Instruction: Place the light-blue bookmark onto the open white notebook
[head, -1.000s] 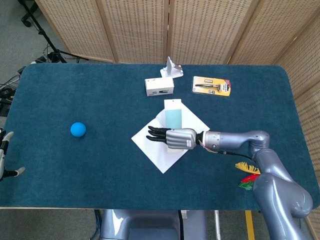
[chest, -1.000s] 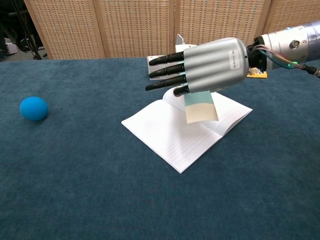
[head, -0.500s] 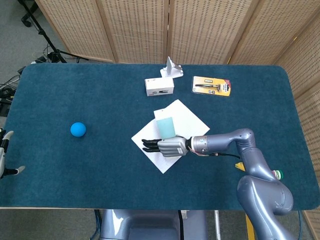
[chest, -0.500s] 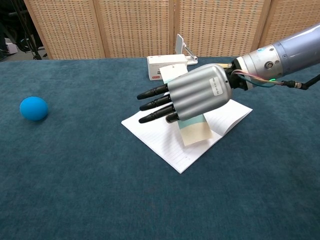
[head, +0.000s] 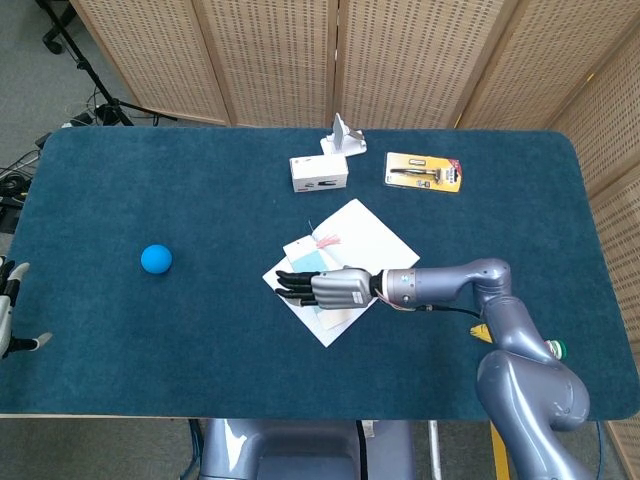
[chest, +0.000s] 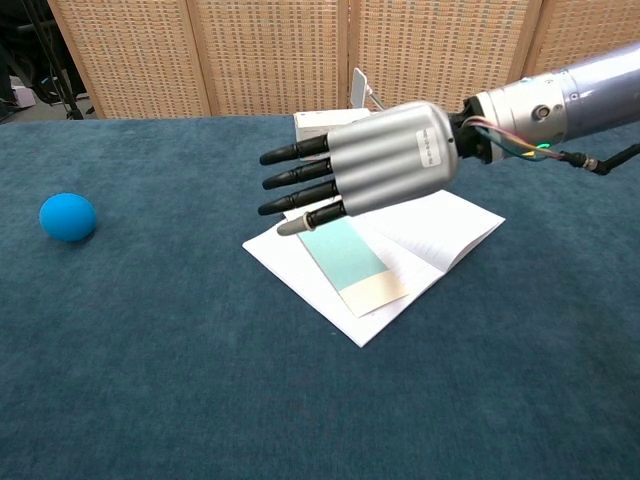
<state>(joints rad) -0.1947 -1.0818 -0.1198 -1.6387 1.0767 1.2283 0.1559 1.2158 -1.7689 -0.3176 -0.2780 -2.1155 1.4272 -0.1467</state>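
One bookmark (chest: 352, 264) flat on notebook (chest: 455, 228) | below R hand (chest: 390, 157) fingers (chest: 290, 179); fingers spread, holding nothing

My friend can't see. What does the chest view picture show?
A silver robot right hand hovers, fingers spread, over a light-blue bookmark lying flat on an open white notebook on a dark teal table. A blue ball sits far left.
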